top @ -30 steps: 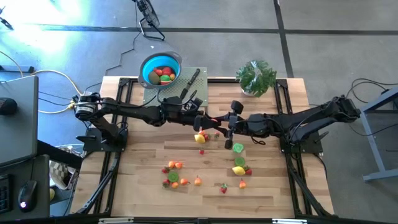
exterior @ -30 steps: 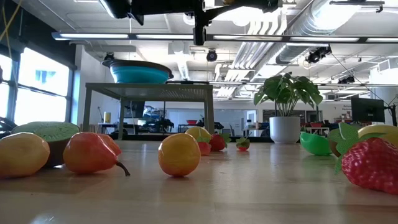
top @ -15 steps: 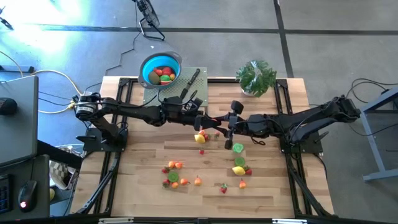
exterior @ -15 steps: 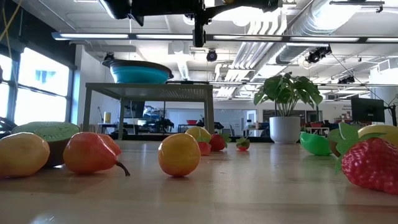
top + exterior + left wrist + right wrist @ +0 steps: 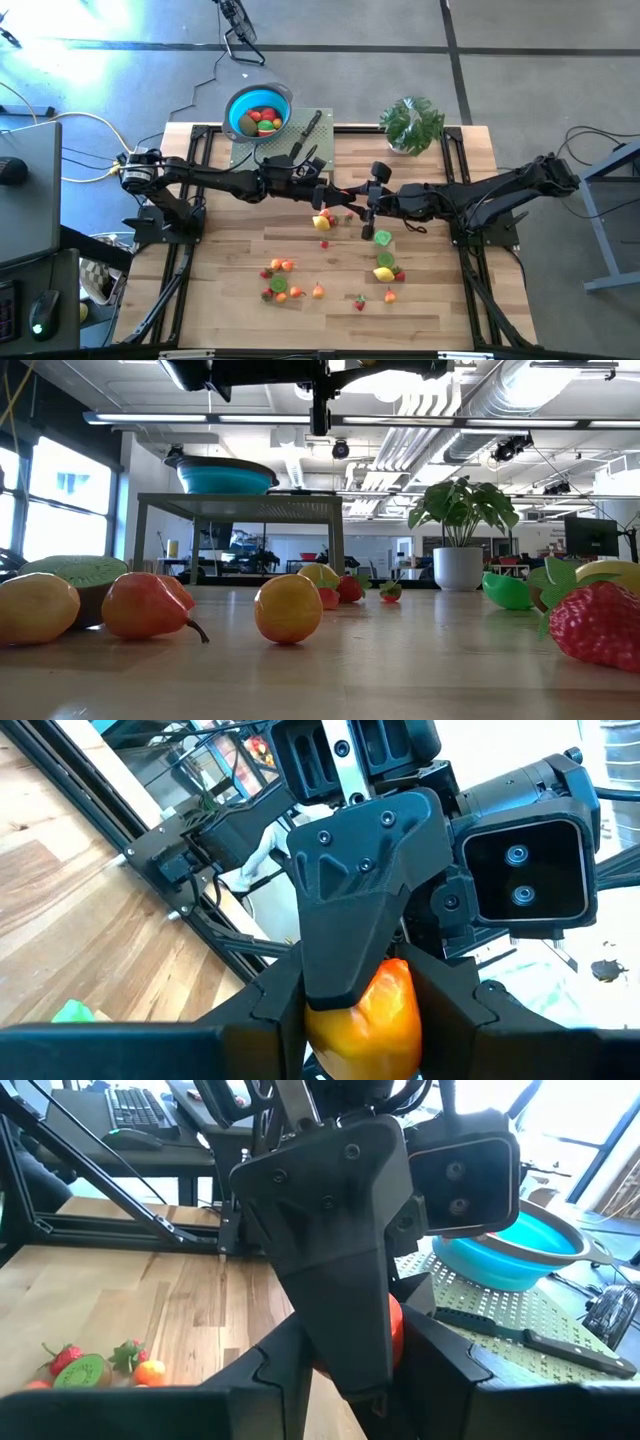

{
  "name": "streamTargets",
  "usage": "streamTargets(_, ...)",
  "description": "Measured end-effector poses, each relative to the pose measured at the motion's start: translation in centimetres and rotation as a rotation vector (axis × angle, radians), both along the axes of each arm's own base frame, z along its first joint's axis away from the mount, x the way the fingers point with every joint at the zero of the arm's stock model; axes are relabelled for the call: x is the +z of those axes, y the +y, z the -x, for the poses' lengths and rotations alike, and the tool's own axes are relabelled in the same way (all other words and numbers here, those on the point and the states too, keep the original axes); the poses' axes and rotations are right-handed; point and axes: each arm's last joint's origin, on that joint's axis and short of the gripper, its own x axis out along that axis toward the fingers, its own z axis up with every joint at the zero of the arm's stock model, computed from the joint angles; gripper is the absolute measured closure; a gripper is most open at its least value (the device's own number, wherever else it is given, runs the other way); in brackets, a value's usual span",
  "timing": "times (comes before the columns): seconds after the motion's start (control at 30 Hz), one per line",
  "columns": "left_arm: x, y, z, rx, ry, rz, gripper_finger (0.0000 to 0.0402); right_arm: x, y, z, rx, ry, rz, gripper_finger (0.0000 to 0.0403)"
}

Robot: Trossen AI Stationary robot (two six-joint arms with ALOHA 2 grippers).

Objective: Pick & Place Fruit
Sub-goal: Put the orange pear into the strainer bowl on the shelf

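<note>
Looking from your left side of the high view, you have the round blue plastic bowl [image 5: 233,104] on a grey perforated metal stand [image 5: 285,146] at the far edge of the light wooden slatted table [image 5: 220,250]. Several red, green and brown toy fruit pieces [image 5: 264,119] lie inside the bowl. A black-handled knife [image 5: 308,129] lies on the stand just beside the bowl.

The left arm reaches from its base across to the table's middle, and the left gripper [image 5: 336,197] hangs there above the wood. In its wrist view you see its two fingers clamped on a small orange-red toy fruit [image 5: 378,1012].

Below the arms, loose fruit is scattered on the table: a yellow and red pair [image 5: 321,221] just under the grippers, a cluster of orange, red and green pieces [image 5: 280,281] nearer the front edge, a small strawberry [image 5: 359,302], two green halves [image 5: 383,238] and a yellow lemon [image 5: 383,272]. At table height you see an orange pear [image 5: 146,605], a brown-rimmed kiwi half [image 5: 76,571] and a large red strawberry [image 5: 596,623] lying up close.

The right gripper [image 5: 361,205] meets the left one nose to nose over the middle of the table. Its fingers are also pressed on the same orange-red piece [image 5: 395,1328], so the fruit is held in the air between both grippers, well apart from the bowl.

Farther right, a leafy green potted plant [image 5: 410,124] stands at the table's far edge.
</note>
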Motion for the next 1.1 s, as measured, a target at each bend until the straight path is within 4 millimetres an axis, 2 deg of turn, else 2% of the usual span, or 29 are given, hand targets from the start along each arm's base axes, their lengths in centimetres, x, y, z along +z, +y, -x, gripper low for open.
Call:
streamTargets(0.17, 0.0, 0.0, 0.0, -0.001, 0.000, 0.000, 0.0275, 0.0, 0.0, 0.0, 0.006, 0.002, 0.003, 0.0276)
streamTargets(0.3, 0.0, 0.0, 0.0, -0.006, -0.002, -0.001, 0.0276, 0.0, 0.0, 0.0, 0.014, 0.001, 0.001, 0.0256)
streamTargets(0.67, 0.0, 0.0, 0.0, -0.005, -0.002, 0.004, 0.0276, -0.1, 0.0, 0.2, 0.021, 0.028, 0.008, 0.0150)
streamTargets(0.77, 0.6, -0.2, 0.2, -0.017, -0.036, 0.001, 0.0276, -0.3, -0.1, 0.4, 0.004, 0.051, 0.013, 0.0132)
streamTargets(1.1, 0.3, 0.0, 0.1, -0.006, -0.019, 0.003, 0.0275, 1.0, -0.5, 2.5, -0.043, 0.050, -0.024, 0.0126)
